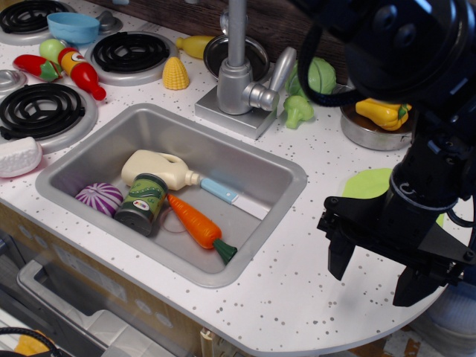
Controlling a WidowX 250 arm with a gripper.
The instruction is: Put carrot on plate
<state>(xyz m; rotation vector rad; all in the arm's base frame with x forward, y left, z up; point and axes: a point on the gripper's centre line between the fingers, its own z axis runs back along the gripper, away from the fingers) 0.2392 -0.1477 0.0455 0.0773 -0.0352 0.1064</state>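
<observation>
Gripper (pixel 375 271) jaws are held open and empty over the counter, while the carrot (pixel 195 222) is left in the sink (pixel 279 175), the plate (pixel 368 182) unreached.

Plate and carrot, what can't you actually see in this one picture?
- Plate: mostly hidden behind the arm; only a lime-green sliver shows.
- Carrot: in the sink, fully visible.
- Gripper: open and empty; the counter beneath it is hidden.
- Steel pot: partly covered by the arm.
</observation>
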